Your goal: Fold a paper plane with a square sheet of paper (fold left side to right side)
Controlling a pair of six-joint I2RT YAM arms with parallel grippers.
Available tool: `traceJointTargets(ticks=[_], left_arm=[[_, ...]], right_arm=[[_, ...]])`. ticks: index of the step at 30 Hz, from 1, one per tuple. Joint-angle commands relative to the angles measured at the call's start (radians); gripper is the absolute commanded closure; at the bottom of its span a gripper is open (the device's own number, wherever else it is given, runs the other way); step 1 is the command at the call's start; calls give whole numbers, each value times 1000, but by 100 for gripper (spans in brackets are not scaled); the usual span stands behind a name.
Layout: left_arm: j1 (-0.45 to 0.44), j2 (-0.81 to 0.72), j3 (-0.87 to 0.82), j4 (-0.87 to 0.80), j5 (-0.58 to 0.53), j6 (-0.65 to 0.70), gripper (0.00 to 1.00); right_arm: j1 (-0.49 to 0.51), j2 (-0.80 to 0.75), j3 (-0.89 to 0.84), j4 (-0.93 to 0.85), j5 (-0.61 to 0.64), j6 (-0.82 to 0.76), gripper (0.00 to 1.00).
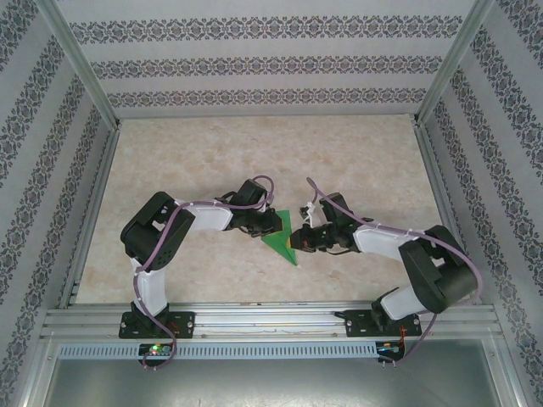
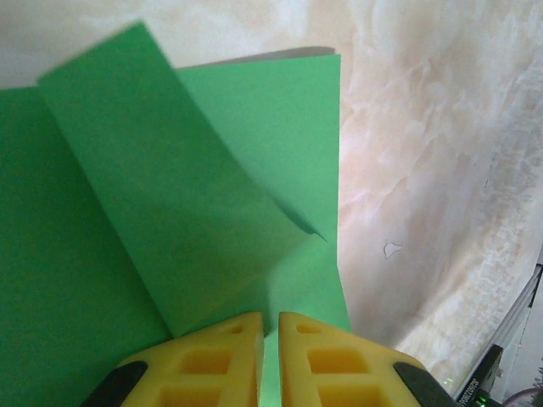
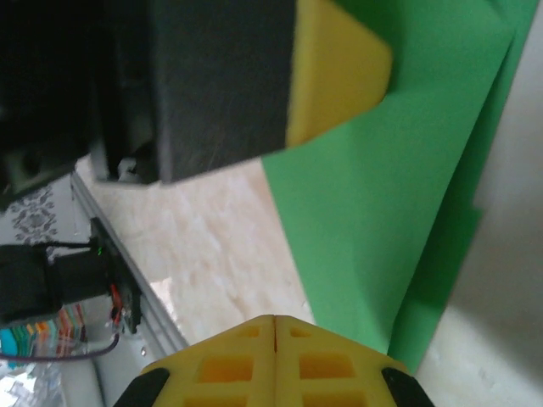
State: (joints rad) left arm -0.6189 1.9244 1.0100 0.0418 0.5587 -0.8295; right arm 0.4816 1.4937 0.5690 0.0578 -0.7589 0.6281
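Currently the green paper (image 1: 282, 240) is pointed nearward, lengthwise near-to-far; right tool (image 3: 274, 326) closed empty, left tool (image 2: 270, 326) nearly closed, grip unclear.

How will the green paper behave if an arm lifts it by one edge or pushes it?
The thin bright green folded paper sheet is probably floppy: its raised flap curves instead of standing flat. Likely very light, so a push would slide it across the smooth marbled tabletop rather than crease it.

No text, brand, number or sign can be read; small print on a black part (image 2: 475, 388) is too blurred.
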Motion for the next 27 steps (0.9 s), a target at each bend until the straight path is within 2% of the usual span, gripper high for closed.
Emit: traceJointTargets(ticks=[1, 15, 27], left_arm=[[11, 38, -34, -74, -50, 14, 85], [11, 29, -21, -80, -47, 24, 85], [11, -63, -23, 9, -18, 32, 79]], right_arm=[[18, 55, 38, 37, 53, 9, 100], [39, 147, 36, -62, 129, -5, 100], [81, 186, 49, -233, 314, -27, 100]])
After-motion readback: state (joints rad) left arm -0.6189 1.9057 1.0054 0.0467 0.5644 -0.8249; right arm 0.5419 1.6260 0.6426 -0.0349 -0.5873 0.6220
